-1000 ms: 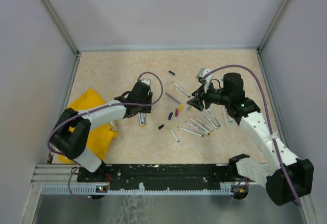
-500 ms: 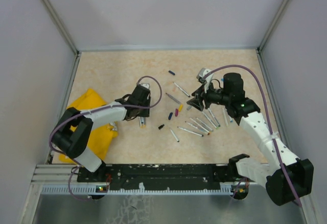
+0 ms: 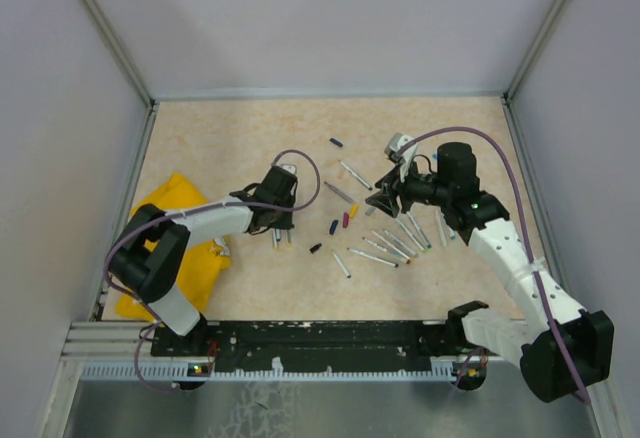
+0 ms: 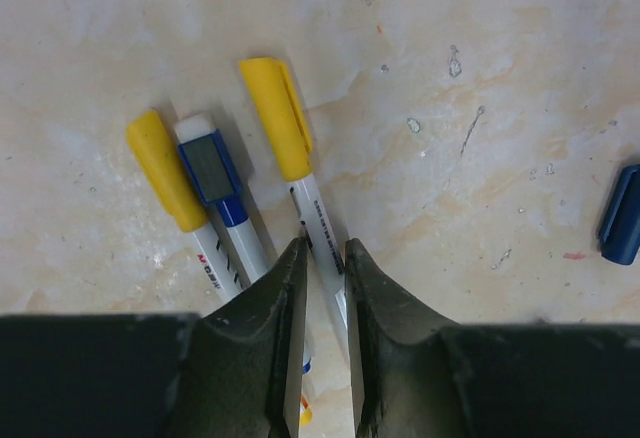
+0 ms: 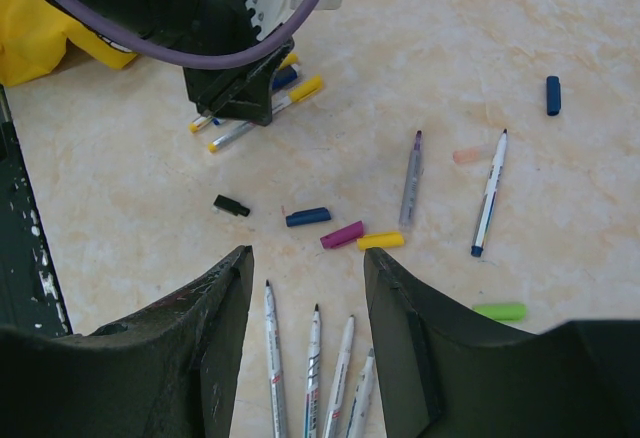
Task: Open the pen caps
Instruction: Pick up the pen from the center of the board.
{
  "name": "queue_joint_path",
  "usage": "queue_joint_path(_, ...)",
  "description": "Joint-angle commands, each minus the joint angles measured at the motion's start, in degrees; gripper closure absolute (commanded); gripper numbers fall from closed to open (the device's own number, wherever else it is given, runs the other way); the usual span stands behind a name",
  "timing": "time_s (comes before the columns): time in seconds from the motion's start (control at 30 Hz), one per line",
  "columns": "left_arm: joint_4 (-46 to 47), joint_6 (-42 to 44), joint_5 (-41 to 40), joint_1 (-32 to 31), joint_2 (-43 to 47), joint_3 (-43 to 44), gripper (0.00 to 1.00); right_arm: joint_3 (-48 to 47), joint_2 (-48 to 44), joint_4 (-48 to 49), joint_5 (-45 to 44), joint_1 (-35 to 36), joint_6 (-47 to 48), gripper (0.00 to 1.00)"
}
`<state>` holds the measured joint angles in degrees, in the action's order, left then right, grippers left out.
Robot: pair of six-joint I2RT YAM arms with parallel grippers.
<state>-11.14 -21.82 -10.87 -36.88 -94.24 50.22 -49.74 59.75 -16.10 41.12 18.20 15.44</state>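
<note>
My left gripper (image 4: 322, 248) (image 3: 279, 222) is down on the table, part open around the white barrel of a pen (image 4: 311, 203) that still wears its yellow cap (image 4: 277, 118). Two more capped pens lie beside it, one yellow (image 4: 163, 170) and one blue (image 4: 208, 163). My right gripper (image 5: 305, 258) (image 3: 383, 199) is open and empty, above several uncapped pens (image 5: 270, 358). Loose caps lie ahead of it: black (image 5: 230, 205), blue (image 5: 307, 217), magenta (image 5: 342, 235), yellow (image 5: 381, 241) and green (image 5: 499, 311).
A yellow cloth (image 3: 175, 228) lies at the left, under the left arm. A grey pen (image 5: 410, 178) and a white and blue pen (image 5: 489, 193) lie further out, with a blue cap (image 5: 553, 95) beyond. Grey walls close in the table.
My left gripper has moved a little nearer and lower over the pens at the left. The right arm has not moved.
</note>
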Motion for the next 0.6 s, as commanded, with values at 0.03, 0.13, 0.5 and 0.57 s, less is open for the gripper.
queue_joint_path(0.03,-4.4,1.6,1.3,-0.4,-3.7,2.9,0.74,-0.4,-0.2,1.3,0.8,-0.1,0.9,0.51)
queue_joint_path(0.13,-5.8,2.2,1.1,-0.9,-4.6,3.9,0.73,-0.4,-0.3,1.3,0.8,-0.1,0.9,0.51)
queue_joint_path(0.5,-10.3,2.4,-1.9,-2.2,-8.0,6.9,0.62,-0.4,-0.3,1.4,0.9,-0.1,0.8,0.51)
queue_joint_path(0.57,-10.8,2.4,-2.2,-2.4,-8.8,7.3,0.63,-0.3,-0.3,1.4,0.9,-0.1,0.8,0.51)
